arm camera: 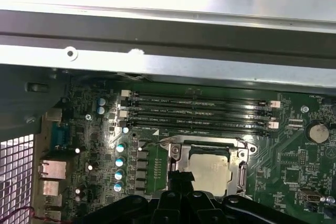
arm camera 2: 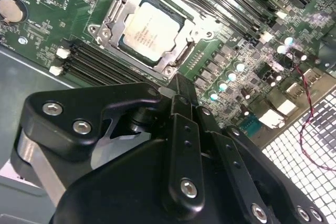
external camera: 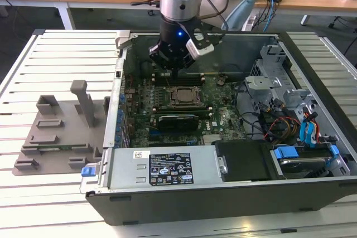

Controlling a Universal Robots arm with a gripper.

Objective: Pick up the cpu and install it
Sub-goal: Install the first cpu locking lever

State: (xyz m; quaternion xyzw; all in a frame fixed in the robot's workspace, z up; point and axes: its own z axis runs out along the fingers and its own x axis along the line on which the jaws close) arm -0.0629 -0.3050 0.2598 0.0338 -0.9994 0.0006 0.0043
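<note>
1. The case (external camera: 158, 148) lies on its side on the slatted table (external camera: 56, 59) with the side panel off, so the board (external camera: 217, 115) faces up and the arm can come straight down onto it.

2. The cpu (arm camera 2: 149, 31) sits flat in the socket (arm camera 2: 113, 22). In both wrist views its pale metal top shows square inside the metal frame, level with it and not tilted. To my eye it is already seated, which would make the placing part of the job done.

3. The gripper (external camera: 174, 69) hangs just above the board, over the memory slots (arm camera: 199, 109) beside the socket, close to the chip but apart from it. That reads as a position just off the socket, where the fingers clear the frame.

4. In the second wrist view the fingers (arm camera 2: 181, 95) look drawn together into one narrow black blade with no gap and nothing between them. I take the hand as closed and empty.

5. The socket's frame lies closed around the chip, with its thin wire lever (arm camera: 152, 142) showing at one side. I cannot tell whether the lever is latched.

6. The grey tray (external camera: 56, 132) with upright posts rests on the table at the exterior view's left, close beside the case. I see no chip on it.
</note>
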